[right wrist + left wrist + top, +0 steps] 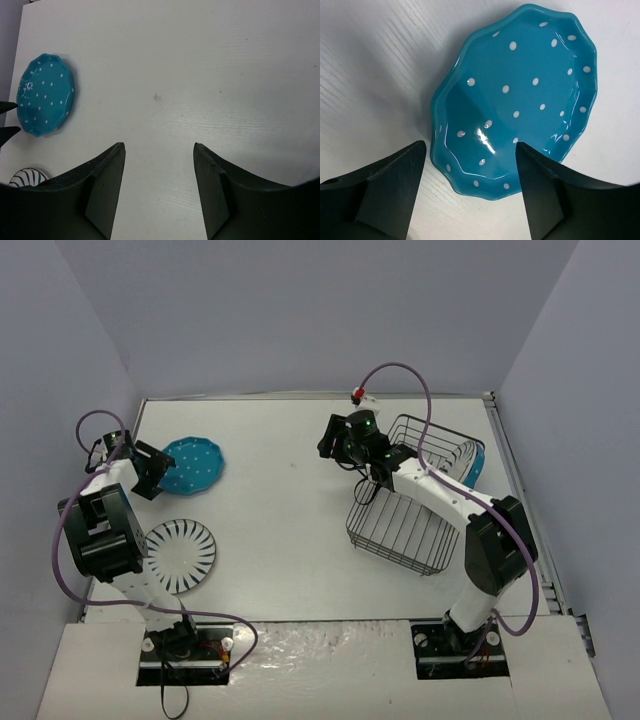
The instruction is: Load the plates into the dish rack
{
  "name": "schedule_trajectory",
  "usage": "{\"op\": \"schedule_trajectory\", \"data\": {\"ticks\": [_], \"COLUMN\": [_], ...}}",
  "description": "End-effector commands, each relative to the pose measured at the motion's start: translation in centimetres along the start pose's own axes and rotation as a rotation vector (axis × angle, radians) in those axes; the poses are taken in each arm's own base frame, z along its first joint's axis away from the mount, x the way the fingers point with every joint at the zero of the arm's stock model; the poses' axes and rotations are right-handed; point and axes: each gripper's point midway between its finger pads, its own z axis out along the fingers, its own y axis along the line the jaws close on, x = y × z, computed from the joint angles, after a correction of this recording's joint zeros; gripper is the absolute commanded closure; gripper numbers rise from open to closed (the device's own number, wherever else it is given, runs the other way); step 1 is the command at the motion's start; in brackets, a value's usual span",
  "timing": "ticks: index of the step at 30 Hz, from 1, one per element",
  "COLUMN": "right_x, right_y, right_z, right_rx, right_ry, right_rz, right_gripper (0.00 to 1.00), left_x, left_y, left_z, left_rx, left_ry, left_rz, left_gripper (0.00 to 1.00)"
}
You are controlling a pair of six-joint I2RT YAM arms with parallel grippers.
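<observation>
Left gripper [470, 146] is spread wide, nothing pinched, and the near rim of the teal dotted plate [520, 90] is seen just ahead between its fingers [395, 185]. That plate is found far left of the dish rack [410, 510], where the right gripper [158, 146], also spread, is placed.

A dotted teal plate [192, 464] lies by the left edge, beside the left gripper [158, 472]. A striped plate [180, 555] lies toward the near-left corner, and the dish rack [400, 530] stands near the right edge.
</observation>
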Motion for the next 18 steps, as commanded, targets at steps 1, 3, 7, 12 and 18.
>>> {"op": "schedule_trajectory", "data": {"ticks": [1,3,7,12,18], "right_x": [-2.1,-2.3,-2.2,-1.8,-2.0], "right_y": [1.4,1.4,1.3,1.0,0.8], "right_z": [-0.2,-0.3,-0.4,-0.1,-0.3], "right_rx": [-0.054,-0.055,-0.053,-0.043,-0.034], "right_ry": [-0.069,-0.072,-0.073,-0.065,-0.072], "right_rz": [0.012,0.012,0.013,0.013,0.019], "right_gripper": [0.46,0.46,0.47,0.46,0.47], "left_x": [-2.4,-2.3,-2.1,-2.2,-2.2], "left_y": [-1.2,-1.0,-0.7,-0.7,-0.4], "left_z": [-0.5,-0.2,0.4,1.0,1.5], "left_rx": [0.014,0.005,-0.001,-0.004,-0.02], "left_ry": [-0.061,-0.059,-0.051,-0.044,-0.038], "left_rz": [0.023,0.023,0.027,0.033,0.035], "left_gripper": [0.32,0.33,0.34,0.4,0.64]}}
